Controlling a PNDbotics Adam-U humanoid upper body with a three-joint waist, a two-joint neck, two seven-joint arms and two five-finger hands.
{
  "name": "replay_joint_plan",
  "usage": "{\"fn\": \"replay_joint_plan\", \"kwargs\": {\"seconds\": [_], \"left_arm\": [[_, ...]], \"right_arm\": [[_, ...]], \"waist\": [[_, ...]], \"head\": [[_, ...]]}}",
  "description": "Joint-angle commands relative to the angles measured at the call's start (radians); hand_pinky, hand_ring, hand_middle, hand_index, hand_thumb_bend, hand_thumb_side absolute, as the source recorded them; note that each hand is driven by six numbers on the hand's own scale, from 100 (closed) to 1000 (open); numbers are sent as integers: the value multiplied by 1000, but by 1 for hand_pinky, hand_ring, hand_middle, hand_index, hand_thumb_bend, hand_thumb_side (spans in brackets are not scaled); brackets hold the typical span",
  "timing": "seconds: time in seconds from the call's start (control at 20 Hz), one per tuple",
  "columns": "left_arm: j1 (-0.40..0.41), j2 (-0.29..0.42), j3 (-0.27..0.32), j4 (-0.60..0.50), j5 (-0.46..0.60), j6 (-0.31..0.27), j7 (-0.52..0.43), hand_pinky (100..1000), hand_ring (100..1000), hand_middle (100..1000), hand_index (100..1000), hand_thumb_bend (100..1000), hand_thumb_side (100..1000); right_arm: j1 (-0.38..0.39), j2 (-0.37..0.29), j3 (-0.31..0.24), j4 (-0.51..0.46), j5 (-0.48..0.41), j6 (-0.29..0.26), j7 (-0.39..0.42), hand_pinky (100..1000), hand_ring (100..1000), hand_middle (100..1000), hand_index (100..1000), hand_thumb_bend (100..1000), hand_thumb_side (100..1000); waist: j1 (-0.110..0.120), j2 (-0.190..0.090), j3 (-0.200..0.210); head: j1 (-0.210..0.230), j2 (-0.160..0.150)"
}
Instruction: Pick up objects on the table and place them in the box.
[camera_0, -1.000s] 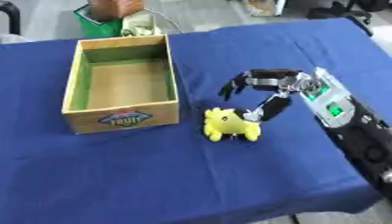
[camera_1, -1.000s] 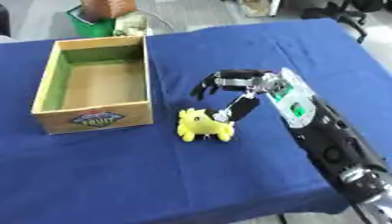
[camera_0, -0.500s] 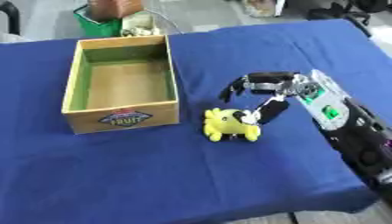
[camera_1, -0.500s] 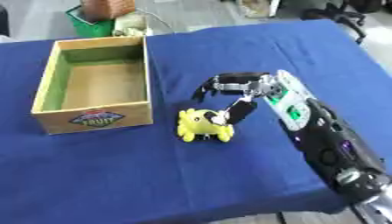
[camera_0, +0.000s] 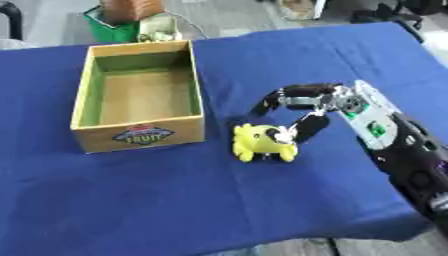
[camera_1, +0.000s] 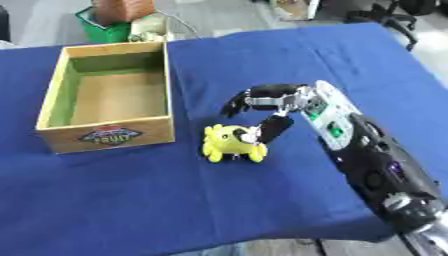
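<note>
**Operator:** On the blue surface, just right of the box, I see the yellow toy. It lies near the box's front corner, but I think it does not touch it.

**Colleague:** And your right hand?

**Operator:** It comes in from the right side and sits over the toy. The fingers are spread and curved above the toy, and the thumb reaches down to the toy's right side, touching it or very close. They are apart, not clamped on anything. The left hand I do not see in either view.

**Colleague:** How do you think the toy will handle?

**Operator:** I judge it is soft and light, maybe plush or rubber, so it should give a little when I close on it. It is not fragile. It could roll or slide on the cloth if I push from one side only.

**Colleague:** Where to take hold?

**Operator:** Across the round body, thumb on the right, fingers on the far left side. The small parts at its bottom edge are too thin for a good hold.
</note>
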Motion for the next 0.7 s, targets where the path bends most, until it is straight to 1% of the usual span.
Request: {"fn": "replay_joint_plan", "kwargs": {"seconds": [0.05,0.15,0.2,0.55,0.65,0.7], "left_arm": [[-8,21,2,-13,2,-1,-3,484,415,461,614,714,201],[-8,21,2,-13,2,-1,-3,484,415,461,614,714,201],[-8,21,2,-13,2,-1,-3,484,415,461,614,714,201],[-8,21,2,-13,2,-1,-3,484,415,461,614,713,201],[-8,20,2,-13,2,-1,-3,484,416,461,614,713,201],[-8,20,2,-13,2,-1,-3,484,416,462,614,713,201]], "right_arm": [[-19,-11,-6,-9,30,-134,133,846,835,782,891,114,441],[-19,-10,-6,-10,51,-139,132,846,834,776,869,115,425],[-19,-9,-6,-10,62,-142,131,846,835,774,854,101,397],[-21,-5,-7,-12,138,-162,106,847,838,772,771,100,330],[-21,-3,-7,-11,158,-168,97,847,837,769,757,100,293],[-21,-2,-7,-11,167,-170,92,845,835,765,740,100,260]], "waist": [[2,-17,0],[2,-17,1],[2,-17,1],[3,-17,2],[3,-17,3],[2,-17,3]], "head": [[0,-9],[-1,-10],[-1,-10],[-1,-11],[-1,-10],[-1,-10]]}}
